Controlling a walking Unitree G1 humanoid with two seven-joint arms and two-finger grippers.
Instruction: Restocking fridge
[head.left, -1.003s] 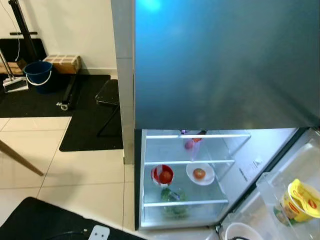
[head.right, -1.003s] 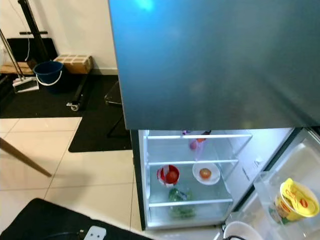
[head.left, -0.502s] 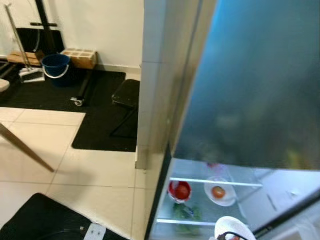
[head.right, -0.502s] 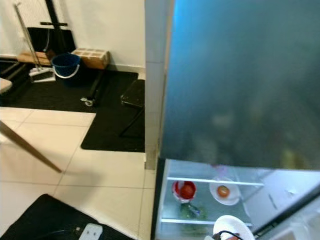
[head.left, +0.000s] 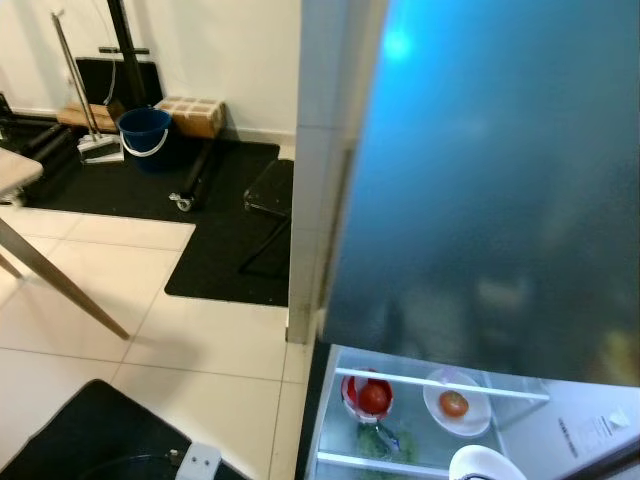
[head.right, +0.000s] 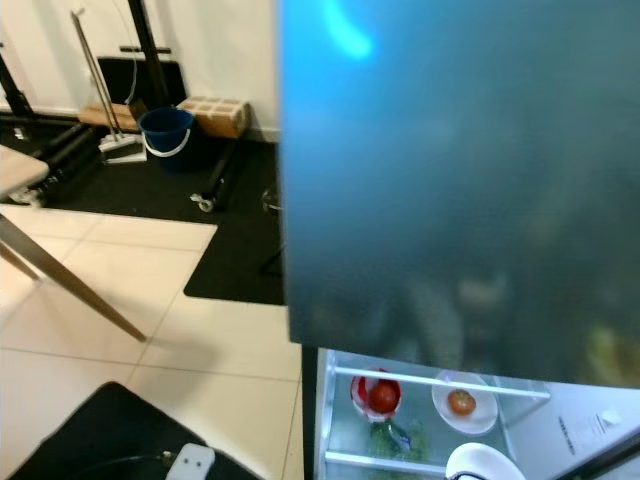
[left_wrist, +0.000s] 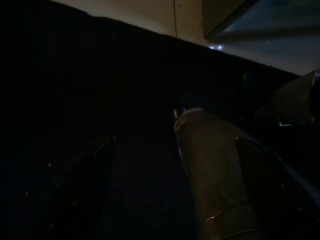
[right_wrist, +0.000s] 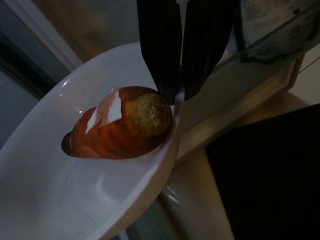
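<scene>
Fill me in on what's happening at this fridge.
The robot stands at the open fridge, restocking it. Its right tool is shut on the rim of a white plate carrying a reddish-brown piece of food, held low in front of the lit shelves. Inside, a red bowl holding a tomato and a white dish with another tomato sit on one shelf, with greens below. The left arm is moving in the dark.
</scene>
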